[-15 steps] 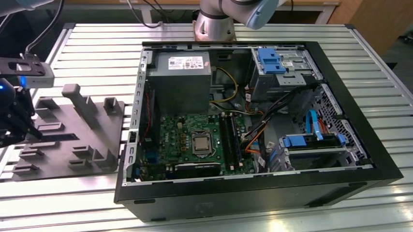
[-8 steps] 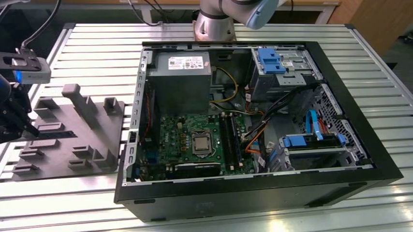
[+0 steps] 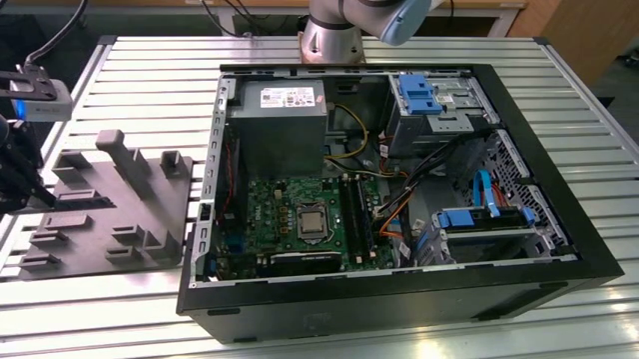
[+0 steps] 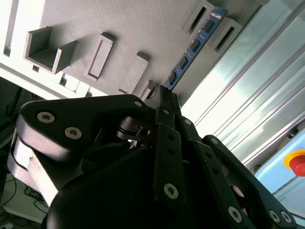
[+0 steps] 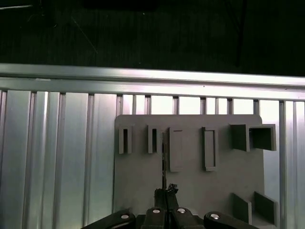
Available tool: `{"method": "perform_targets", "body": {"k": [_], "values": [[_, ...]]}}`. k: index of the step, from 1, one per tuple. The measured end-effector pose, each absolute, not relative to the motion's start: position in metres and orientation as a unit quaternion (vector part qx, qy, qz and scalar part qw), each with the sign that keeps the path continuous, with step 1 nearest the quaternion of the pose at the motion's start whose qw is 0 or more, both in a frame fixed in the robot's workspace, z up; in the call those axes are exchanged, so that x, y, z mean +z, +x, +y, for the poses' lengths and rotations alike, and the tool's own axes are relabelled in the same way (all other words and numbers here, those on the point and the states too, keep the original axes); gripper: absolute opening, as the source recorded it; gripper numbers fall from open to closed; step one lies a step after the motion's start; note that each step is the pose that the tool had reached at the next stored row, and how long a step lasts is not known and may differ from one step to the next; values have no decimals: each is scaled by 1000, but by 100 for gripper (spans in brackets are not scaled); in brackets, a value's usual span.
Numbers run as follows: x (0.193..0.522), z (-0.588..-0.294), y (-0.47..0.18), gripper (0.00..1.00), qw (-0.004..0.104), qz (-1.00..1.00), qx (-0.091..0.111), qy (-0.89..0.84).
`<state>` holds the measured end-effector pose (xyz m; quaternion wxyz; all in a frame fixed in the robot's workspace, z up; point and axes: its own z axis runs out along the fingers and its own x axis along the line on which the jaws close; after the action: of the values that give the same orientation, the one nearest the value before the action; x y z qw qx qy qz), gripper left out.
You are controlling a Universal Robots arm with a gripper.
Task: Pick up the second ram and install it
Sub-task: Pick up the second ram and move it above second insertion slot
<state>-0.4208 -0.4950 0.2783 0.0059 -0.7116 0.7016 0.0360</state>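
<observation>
The second ram point(image 4: 195, 45) is a slim blue-green stick that juts out from my fingertips over the grey moulded tray point(image 4: 143, 28). My gripper point(image 4: 164, 93) is shut on one end of it. In the first wrist view the ram point(image 5: 164, 160) appears edge-on as a thin dark line above the tray point(image 5: 138, 181), between two of its slots, with the gripper point(image 5: 166, 194) below it. I cannot tell whether the stick touches the tray. In the exterior view the gripper point(image 3: 22, 187) hangs at the far left over the tray point(image 3: 110, 209).
An open computer case point(image 3: 559, 247) lies at the exterior view's right, with a grey power supply point(image 3: 277, 120), a green motherboard point(image 3: 289, 209) and black slot rails point(image 3: 357, 217) inside. The table is of ribbed metal slats point(image 3: 130, 67). A red button point(image 4: 298, 162) shows beyond the table edge.
</observation>
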Motion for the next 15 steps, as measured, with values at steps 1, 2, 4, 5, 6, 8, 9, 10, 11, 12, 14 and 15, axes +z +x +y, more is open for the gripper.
{"method": "perform_targets", "body": {"k": [1, 2, 4, 5, 6, 8, 9, 10, 11, 12, 14, 15], "values": [[280, -495, -421, 12, 6, 702, 36, -712], [281, -495, -421, 12, 7, 702, 36, -712], [283, -495, -421, 12, 7, 702, 37, -712], [284, -495, -421, 12, 8, 702, 37, -712], [286, -495, -421, 12, 8, 702, 37, -712], [288, -495, -421, 12, 9, 701, 38, -712], [289, -495, -421, 12, 10, 701, 38, -712], [290, -495, -421, 12, 10, 701, 38, -712], [291, -495, -421, 12, 10, 701, 38, -712], [292, -495, -421, 12, 10, 701, 38, -712], [295, -495, -421, 12, 11, 701, 39, -712], [296, -495, -421, 12, 11, 701, 39, -712]]}}
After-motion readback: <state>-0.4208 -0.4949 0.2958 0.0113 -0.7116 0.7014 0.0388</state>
